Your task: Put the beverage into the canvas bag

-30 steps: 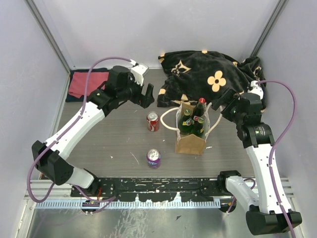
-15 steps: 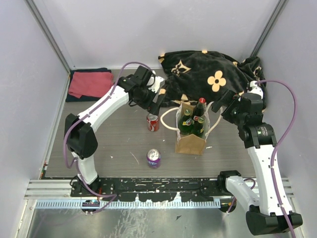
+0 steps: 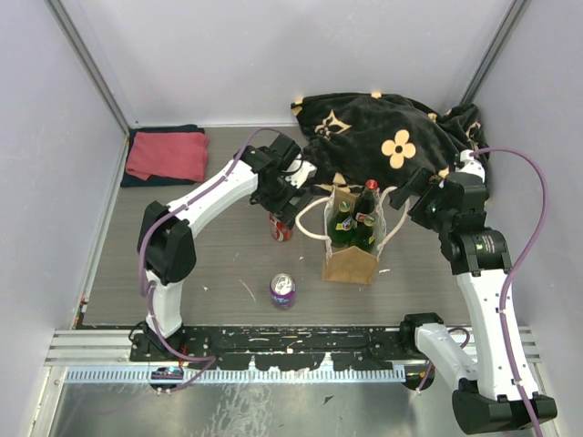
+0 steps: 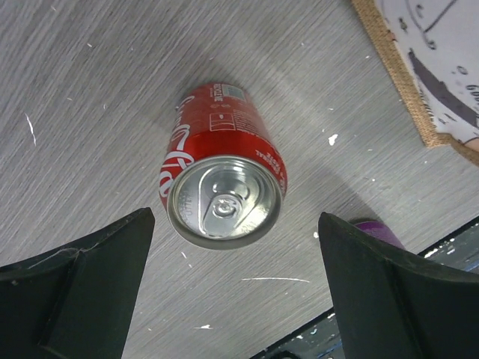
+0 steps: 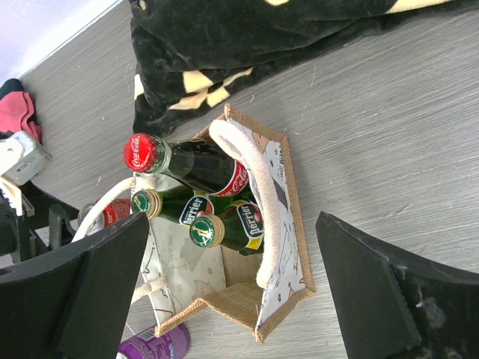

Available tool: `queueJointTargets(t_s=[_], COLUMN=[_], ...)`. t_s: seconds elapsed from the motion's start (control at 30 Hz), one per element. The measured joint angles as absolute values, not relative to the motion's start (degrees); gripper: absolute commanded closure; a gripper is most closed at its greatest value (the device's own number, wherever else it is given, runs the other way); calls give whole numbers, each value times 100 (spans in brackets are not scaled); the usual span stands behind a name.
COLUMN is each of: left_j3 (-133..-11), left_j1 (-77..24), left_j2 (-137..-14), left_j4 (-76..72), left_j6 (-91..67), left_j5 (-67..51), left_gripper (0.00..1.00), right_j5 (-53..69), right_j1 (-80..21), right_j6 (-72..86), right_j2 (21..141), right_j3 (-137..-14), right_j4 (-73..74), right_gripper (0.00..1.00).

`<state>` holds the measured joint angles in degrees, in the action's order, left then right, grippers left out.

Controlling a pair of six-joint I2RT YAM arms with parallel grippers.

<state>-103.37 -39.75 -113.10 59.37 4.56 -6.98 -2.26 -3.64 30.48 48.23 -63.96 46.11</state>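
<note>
On the grey wood-grain worktop (image 3: 209, 259), the canvas bag (image 3: 351, 255) stands upright a little right of the top view's centre. Its mouth is open, with a red-capped cola bottle (image 5: 191, 166) and two green bottles (image 5: 224, 224) already inside.

The left arm (image 3: 214, 193) reaches in from the lower left of the frame, and its wrist hangs just left of the bag. The right arm (image 3: 478, 264) waits at the bag's right side with the right jaws spread wide on nothing, the bag lying between them in that wrist's view.

The left jaws are also wide apart and empty. Directly below them stands the red can (image 4: 223, 176), judged to be the beverage for this round. It is upright, so its long axis points up at the wrist camera. In the left wrist view its silver lid sits between the two dark fingers (image 4: 90, 280), slightly toward the left one and touching neither.

The left arm is plainly nearer, and a straight descent should bracket the can's sides. The can is red with white script and its pull tab is unopened. It rests near the bag's left cream handle, apart from the bag wall. A purple can (image 3: 282, 289) stands lower in the frame, well apart.
</note>
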Motion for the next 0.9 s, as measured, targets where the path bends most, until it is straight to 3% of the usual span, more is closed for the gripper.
queueJointTargets(t_s=[0.23, 0.67, 0.73, 0.9], left_j3=[-10488, -10562, -10565, -10586], left_j1=[-3968, -3970, -3975, -3981], left_j2=[-11563, -11684, -11736, -11850], left_j4=[6097, 6099, 6099, 6110], left_j6=[539, 585, 585, 578], left_j5=[-495, -408, -408, -429], left_gripper=[0, 7, 11, 46], right_j5=[-226, -228, -231, -231], right_j1=[-364, -364, -364, -364], right_j6=[3030, 3026, 3026, 3026], right_j2=[4807, 4724, 4724, 4722], right_j3=[-6410, -6410, -6410, -6410], right_j4=[4670, 4733, 4744, 4786], right_gripper=[0, 0, 0, 0])
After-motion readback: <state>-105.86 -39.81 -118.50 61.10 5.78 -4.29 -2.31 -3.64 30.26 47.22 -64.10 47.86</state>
